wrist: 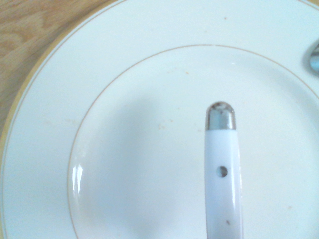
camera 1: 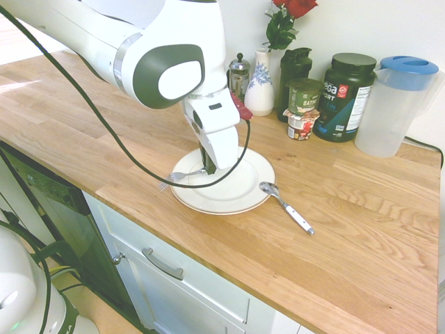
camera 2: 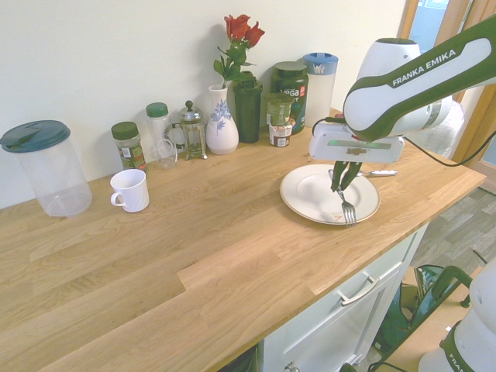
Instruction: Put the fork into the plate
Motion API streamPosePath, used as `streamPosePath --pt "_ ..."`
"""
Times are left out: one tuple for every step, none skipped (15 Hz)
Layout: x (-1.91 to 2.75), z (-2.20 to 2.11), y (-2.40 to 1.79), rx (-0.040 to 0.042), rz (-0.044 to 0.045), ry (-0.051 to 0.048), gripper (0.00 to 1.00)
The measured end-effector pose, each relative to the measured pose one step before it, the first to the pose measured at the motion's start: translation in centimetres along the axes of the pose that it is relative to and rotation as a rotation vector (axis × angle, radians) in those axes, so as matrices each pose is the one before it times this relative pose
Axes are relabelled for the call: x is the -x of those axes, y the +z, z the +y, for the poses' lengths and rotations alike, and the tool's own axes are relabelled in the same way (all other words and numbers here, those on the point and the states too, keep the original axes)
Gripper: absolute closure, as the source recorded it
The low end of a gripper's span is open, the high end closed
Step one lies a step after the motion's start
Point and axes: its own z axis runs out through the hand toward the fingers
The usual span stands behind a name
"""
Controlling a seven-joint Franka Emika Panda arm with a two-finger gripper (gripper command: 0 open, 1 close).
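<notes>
Gripper (camera 2: 339, 187) above plate (camera 2: 310, 203).
Hand grasps fork (camera 2: 349, 210); in first exterior view, fork points toward plate's nine o'clock.

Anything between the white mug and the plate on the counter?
Nothing: only bare wood between the mug and the plate, as the second exterior view shows.
</notes>
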Motion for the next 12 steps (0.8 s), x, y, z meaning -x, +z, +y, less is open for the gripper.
streamPosePath --pt "0.001 0.003 0.147 0.00162 -0.00425 0.00216 0.0" --pt "-0.001 -0.029 0.253 0.0018 -0.00439 0.00123 0.0" --pt "0.017 -0.079 0.345 0.00151 -0.00218 0.00018 0.0" --pt "0.021 -0.08 0.404 0.00296 -0.00187 -0.0003 0.0" --pt "-0.033 -0.055 0.367 0.00256 -0.00136 0.00104 0.0" --pt "-0.05 -0.061 0.253 0.00016 -0.00047 0.00113 0.0" --pt "-0.036 -0.058 0.135 0.00079 -0.00086 0.00034 0.0" --pt "-0.02 -0.042 0.022 -0.00008 -0.001 0.00009 0.0" --pt "-0.035 -0.093 -0.105 -0.00361 -0.00111 0.00134 0.0" --pt "-0.072 -0.212 -0.25 -0.00721 -0.00039 0.00119 0.0" --pt "-0.123 -0.375 -0.435 -0.01085 0.00327 -0.00002 0.0" --pt "-0.138 -0.425 -0.506 -0.01143 0.00414 -0.00051 0.0"
